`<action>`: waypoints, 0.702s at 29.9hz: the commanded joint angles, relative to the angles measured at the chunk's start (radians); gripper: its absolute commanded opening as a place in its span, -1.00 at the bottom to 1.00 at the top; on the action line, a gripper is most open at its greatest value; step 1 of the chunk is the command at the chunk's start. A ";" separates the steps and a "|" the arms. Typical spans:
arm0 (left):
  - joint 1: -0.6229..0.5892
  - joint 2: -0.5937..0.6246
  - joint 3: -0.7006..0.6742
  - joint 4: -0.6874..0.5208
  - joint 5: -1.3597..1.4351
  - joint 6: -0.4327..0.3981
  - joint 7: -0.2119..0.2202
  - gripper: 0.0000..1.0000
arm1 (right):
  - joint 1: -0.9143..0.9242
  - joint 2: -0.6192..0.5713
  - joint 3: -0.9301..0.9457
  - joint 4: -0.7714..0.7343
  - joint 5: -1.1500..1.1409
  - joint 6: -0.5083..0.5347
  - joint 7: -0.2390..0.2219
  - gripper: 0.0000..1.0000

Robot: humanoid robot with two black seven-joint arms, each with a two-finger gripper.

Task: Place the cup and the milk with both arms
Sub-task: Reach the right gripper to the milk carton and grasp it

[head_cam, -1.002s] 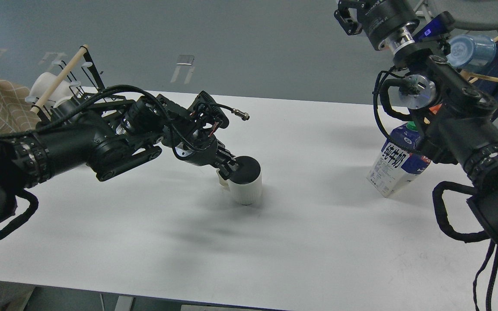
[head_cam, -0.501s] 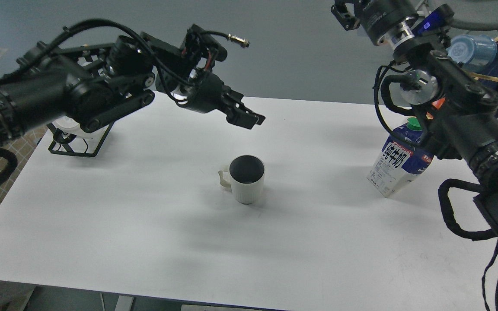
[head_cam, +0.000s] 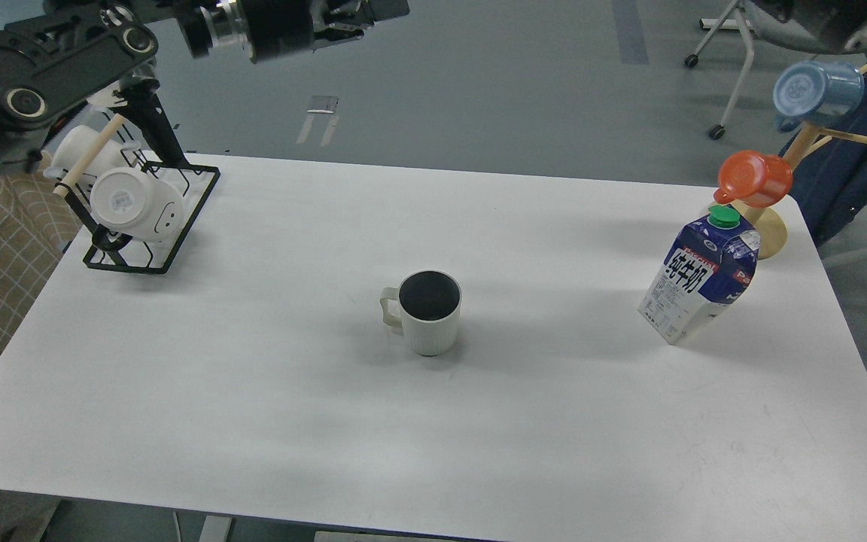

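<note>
Left arm (head_cam: 50, 68) at top-left edge, high over rack (head_cam: 149, 218); its end effector cut off by frame top — opening not readable, nothing seen held.

Cup (head_cam: 428, 310) upright mid-table (head_cam: 253, 391), handle left, well below and right of that arm.

Milk (head_cam: 701, 275) upright near right table edge, beside orange cup (head_cam: 753, 178).

Right end effector out of view.

Judgement: both items placed — finish by retracting arms high, clear of rack and cup stand.

The cup (head_cam: 429, 312) stands mid-table (head_cam: 253, 421); the milk (head_cam: 701, 276) far to its right, the rack (head_cam: 149, 218) behind left.
</note>
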 commanded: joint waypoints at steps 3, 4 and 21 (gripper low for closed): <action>0.032 0.017 -0.016 -0.001 -0.132 -0.006 0.000 0.97 | -0.186 -0.269 -0.003 0.280 -0.280 -0.197 0.000 1.00; 0.038 0.019 -0.016 -0.001 -0.133 -0.007 0.000 0.97 | -0.242 -0.316 -0.003 0.329 -0.345 -0.265 0.000 1.00; 0.060 0.011 -0.028 -0.007 -0.132 -0.011 0.000 0.97 | -0.703 -0.297 -0.003 0.272 -0.806 -0.753 0.000 1.00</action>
